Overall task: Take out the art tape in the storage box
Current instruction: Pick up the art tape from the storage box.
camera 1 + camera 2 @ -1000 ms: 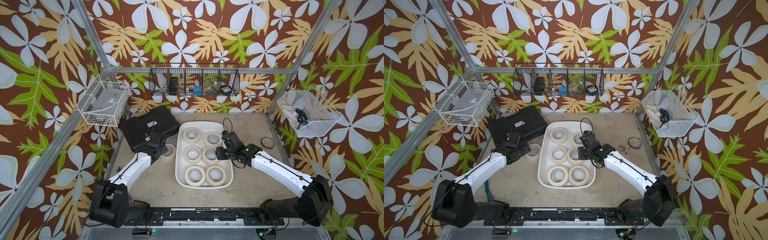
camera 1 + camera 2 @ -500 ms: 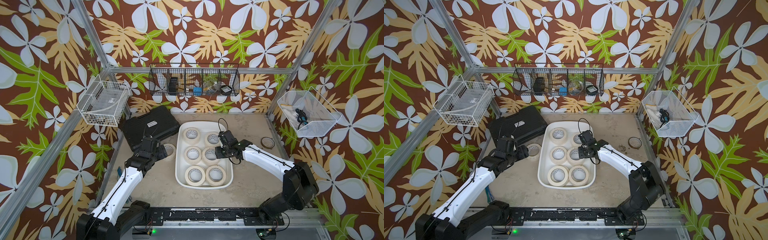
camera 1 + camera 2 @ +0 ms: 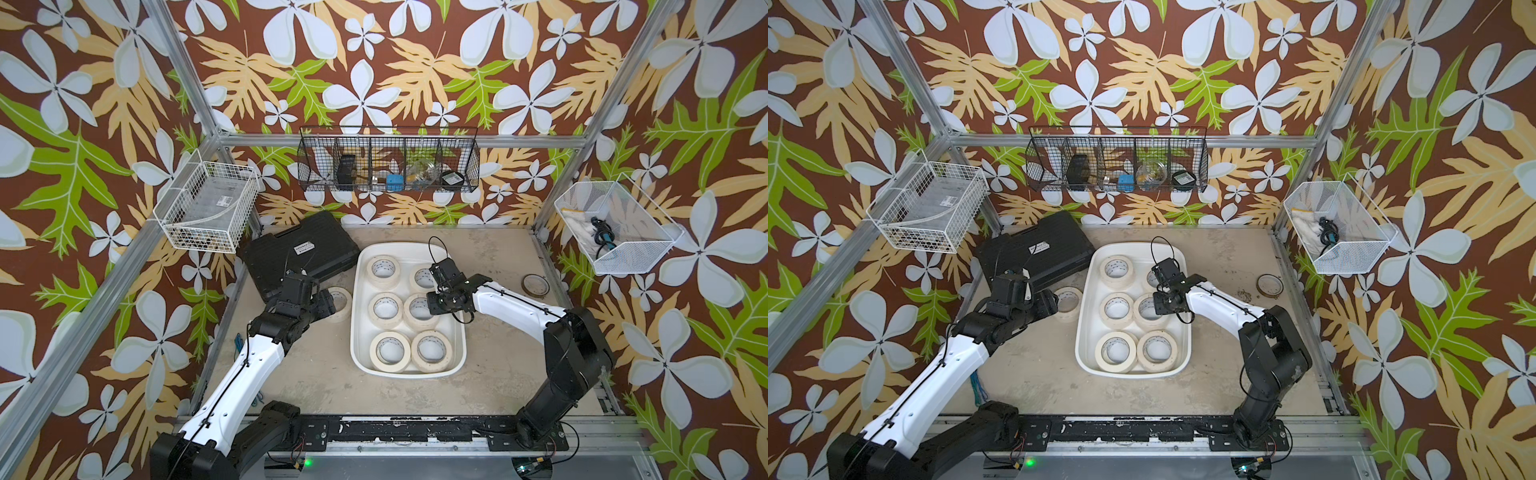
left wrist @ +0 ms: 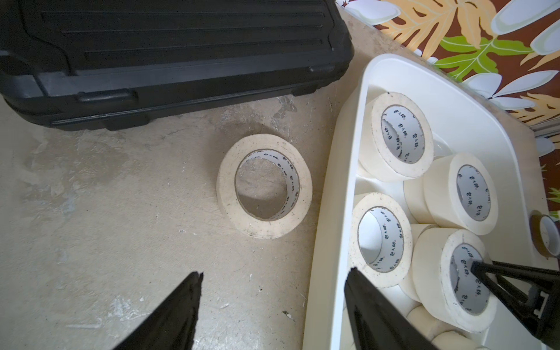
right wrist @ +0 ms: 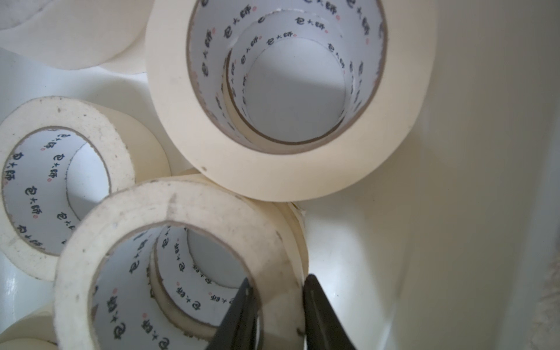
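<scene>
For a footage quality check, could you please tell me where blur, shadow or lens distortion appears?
Right wrist view: right claw is a soft blur pinching an art tape roll; storage box wall shaded. Left wrist view: loose roll crisp, its hole shadowed. Both top views: sharp, evenly lit.

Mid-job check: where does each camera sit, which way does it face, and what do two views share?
Top views: high at the front, looking down and back over the table; left arm cut off at the elbow, right arm and storage box whole.
Left wrist: low, looks past the open left gripper at a loose roll on the table near the black case.
Right wrist: inside the box, along the right gripper clamped on a stacked roll's wall.
Shared: the left wrist view also shows that stacked roll.
</scene>
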Robot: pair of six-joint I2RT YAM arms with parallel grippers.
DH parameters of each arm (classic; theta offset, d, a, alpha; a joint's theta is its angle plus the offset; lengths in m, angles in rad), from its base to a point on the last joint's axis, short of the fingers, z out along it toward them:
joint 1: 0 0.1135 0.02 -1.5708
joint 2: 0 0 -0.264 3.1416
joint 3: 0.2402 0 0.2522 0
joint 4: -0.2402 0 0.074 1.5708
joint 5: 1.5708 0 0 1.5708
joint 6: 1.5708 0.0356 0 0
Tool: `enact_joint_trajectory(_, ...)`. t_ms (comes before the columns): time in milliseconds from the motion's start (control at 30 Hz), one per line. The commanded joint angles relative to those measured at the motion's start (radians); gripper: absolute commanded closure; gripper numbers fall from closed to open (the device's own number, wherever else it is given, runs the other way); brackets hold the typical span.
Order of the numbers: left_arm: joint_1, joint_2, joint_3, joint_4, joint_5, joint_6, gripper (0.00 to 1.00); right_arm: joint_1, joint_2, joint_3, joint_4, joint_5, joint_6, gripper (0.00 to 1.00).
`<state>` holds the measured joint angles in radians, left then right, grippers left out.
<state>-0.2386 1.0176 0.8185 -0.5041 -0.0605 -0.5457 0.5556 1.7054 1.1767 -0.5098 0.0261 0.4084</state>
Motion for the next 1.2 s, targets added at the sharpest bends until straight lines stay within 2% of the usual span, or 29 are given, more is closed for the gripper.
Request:
enact_joint_trajectory(0,0.000,0.003,0.013,0.001,0.030,-0.010,0.23,0.001,0.000,0.020,-0.005,0.001,-0.004,0.80)
enact_joint_trajectory(133,-0.002,0.006,0.028,0.005,0.064,-0.019,0.23,0.001,-0.015,0.048,-0.030,0.002,-0.002,0.86)
enact_joint_trajectory(333,-0.047,0.054,0.094,0.015,0.055,-0.007,0.24,0.025,-0.060,0.113,-0.073,-0.001,0.010,0.89)
enact_joint_trajectory(500,-0.137,0.113,0.203,-0.005,0.048,0.011,0.24,0.056,-0.089,0.190,-0.147,0.025,0.006,0.89)
enact_joint_trajectory(667,-0.268,0.168,0.288,0.017,0.078,0.045,0.23,0.080,-0.128,0.242,-0.188,0.032,0.014,0.89)
enact_joint_trajectory(767,-0.313,0.215,0.304,0.001,0.093,0.067,0.24,0.106,-0.139,0.259,-0.190,-0.008,0.002,0.89)
enact_joint_trajectory(933,-0.366,0.217,0.295,-0.010,0.105,0.081,0.24,0.150,-0.136,0.295,-0.261,0.045,-0.020,0.91)
enact_joint_trajectory(1167,-0.425,0.220,0.278,-0.038,0.056,0.056,0.24,0.165,-0.169,0.227,-0.225,0.087,-0.045,0.94)
